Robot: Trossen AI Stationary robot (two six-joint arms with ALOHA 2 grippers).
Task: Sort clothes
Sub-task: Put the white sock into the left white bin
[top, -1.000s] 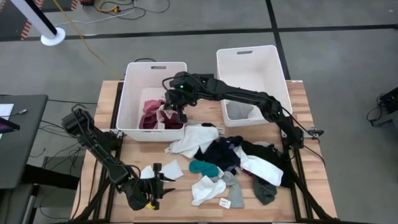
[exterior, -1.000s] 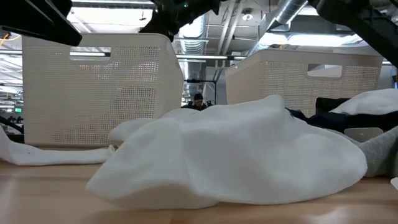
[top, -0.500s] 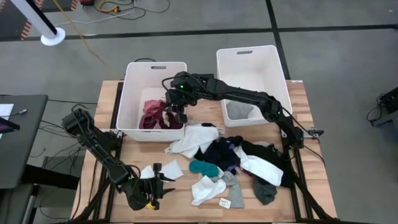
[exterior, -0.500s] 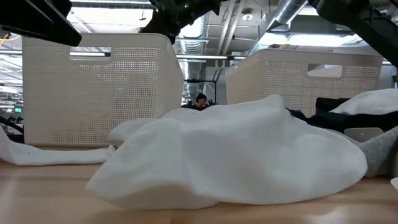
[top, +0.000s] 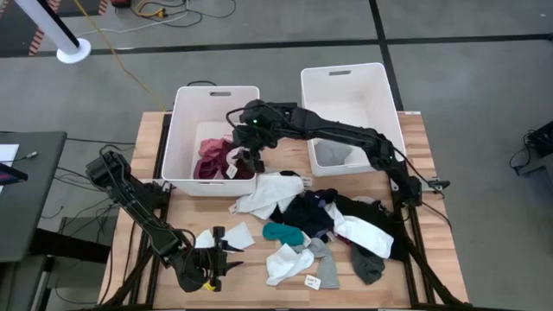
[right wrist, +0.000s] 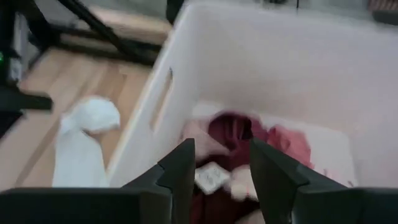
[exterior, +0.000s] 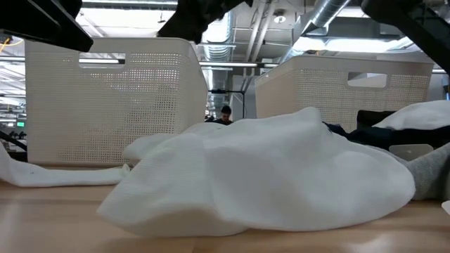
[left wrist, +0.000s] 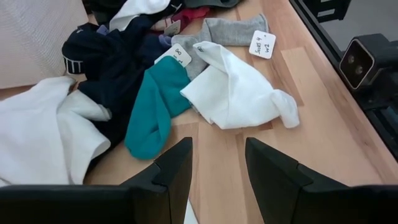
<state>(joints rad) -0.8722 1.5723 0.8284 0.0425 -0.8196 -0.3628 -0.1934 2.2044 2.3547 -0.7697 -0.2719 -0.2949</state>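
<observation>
The right arm is reaching across the wooden bench (top: 432, 259) and holding its right end effector (top: 249, 161) over the left white plastic bin (top: 183, 130). Its two dark fingers (right wrist: 180, 171) are standing apart with nothing between them. Directly under them, a heap of pink and maroon fabric garments (top: 213, 160) is lying on the floor of that bin, with a small white paper tag (right wrist: 212, 176) resting on top. The right white plastic bin (top: 380, 95) is standing beside it and is holding a grey garment (top: 332, 154).

The left end effector (top: 210, 275) is sitting low at the near left corner of the bench, next to a small white cloth (top: 233, 235). Its fingers (left wrist: 177, 168) are parted and gripping nothing.

The remaining clothes are lying loose across the middle of the bench: a large white garment (top: 268, 194), a dark navy bundle (left wrist: 115, 53), a teal sock (left wrist: 155, 109), a folded white piece (left wrist: 233, 93), and a grey sock (left wrist: 227, 31) with handwritten paper tags (left wrist: 262, 45) beside it. A white and black garment (top: 367, 233) and a dark grey sock (top: 369, 268) are lying toward the right side of the pile.
</observation>
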